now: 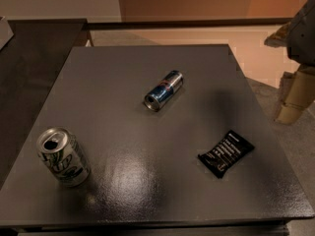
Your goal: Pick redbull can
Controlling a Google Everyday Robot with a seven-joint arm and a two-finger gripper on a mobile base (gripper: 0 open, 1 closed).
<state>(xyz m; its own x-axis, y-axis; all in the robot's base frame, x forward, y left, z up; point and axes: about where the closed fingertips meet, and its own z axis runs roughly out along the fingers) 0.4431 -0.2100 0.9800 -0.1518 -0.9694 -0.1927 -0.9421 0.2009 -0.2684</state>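
The redbull can (164,90) is slim, blue and silver, and lies on its side near the middle of the dark grey table (123,68), with its silver end pointing towards the front left. My gripper (293,96) hangs at the right edge of the view, beyond the table's right side. It is well to the right of the can, touches nothing and is partly cut off by the frame.
A wider white-and-green soda can (63,156) stands upright at the front left of the table. A black snack packet (226,153) lies flat at the front right. A darker counter (34,58) adjoins the table on the left.
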